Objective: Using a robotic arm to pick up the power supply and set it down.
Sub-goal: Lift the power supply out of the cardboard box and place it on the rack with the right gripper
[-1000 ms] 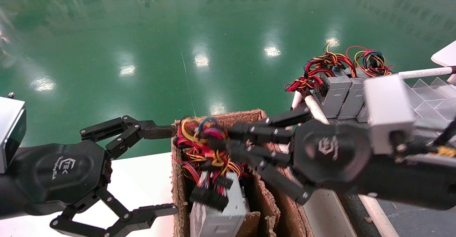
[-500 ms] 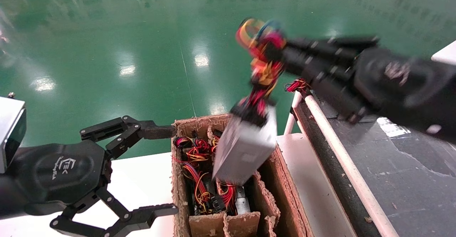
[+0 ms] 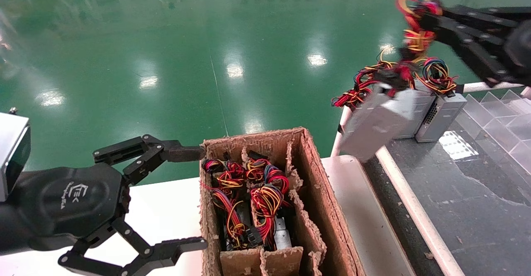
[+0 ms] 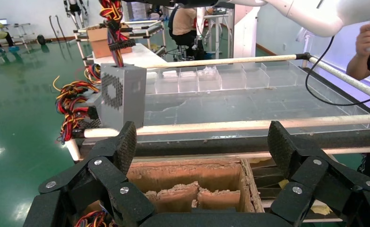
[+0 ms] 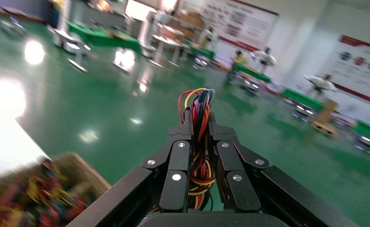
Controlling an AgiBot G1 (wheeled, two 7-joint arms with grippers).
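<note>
The power supply (image 3: 375, 122), a grey metal box, hangs tilted in the air from its bundle of red, yellow and orange wires (image 3: 415, 31). My right gripper (image 3: 427, 12) is at the upper right, shut on that bundle; the right wrist view shows the wires (image 5: 199, 137) pinched between the fingers of the right gripper (image 5: 199, 120). The box dangles above the white rail (image 3: 406, 201), just in front of the grey units standing there. In the left wrist view the power supply (image 4: 123, 94) shows its perforated vent side. My left gripper (image 3: 191, 198) stays open and holds nothing, left of the cardboard box.
A torn cardboard box (image 3: 315, 184) with dividers holds more units under coloured wire bundles (image 3: 265, 193). Other grey units (image 3: 439, 114) stand on the dark shelf beyond the rail, beside clear plastic dividers (image 3: 502, 114). A white table (image 3: 166, 209) lies under the left gripper.
The right gripper lifted the power supply out of the cardboard box by its wires and swung it up and to the right, over the rail. The left arm has not moved.
</note>
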